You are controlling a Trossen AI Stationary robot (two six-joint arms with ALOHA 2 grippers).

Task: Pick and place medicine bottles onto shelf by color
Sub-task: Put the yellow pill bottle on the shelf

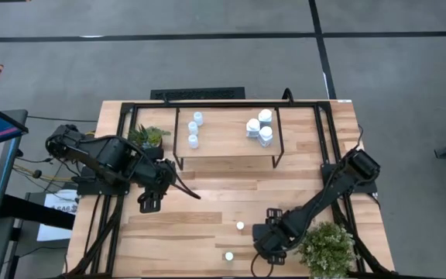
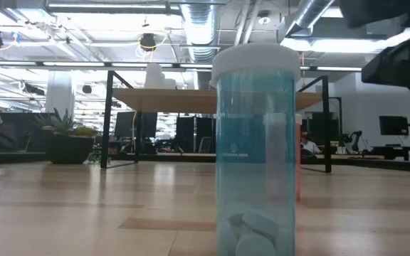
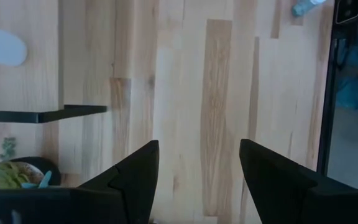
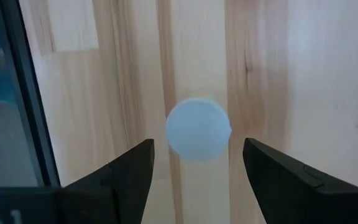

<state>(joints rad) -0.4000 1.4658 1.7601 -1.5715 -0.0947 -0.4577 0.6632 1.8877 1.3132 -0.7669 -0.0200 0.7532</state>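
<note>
White-capped bottle (image 4: 198, 129) sits ahead of the part-open right tool (image 4: 197, 163) fingers, untouched

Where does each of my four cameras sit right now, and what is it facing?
High: overhead, straight down; both arms, shelf.
Low: tabletop height, facing a blue bottle close up; dark arm at the upper right corner.
Left wrist: open left gripper over bare table.
Right wrist: open right gripper near a white cap.
Shared: high and right wrist both show that cap.
</note>
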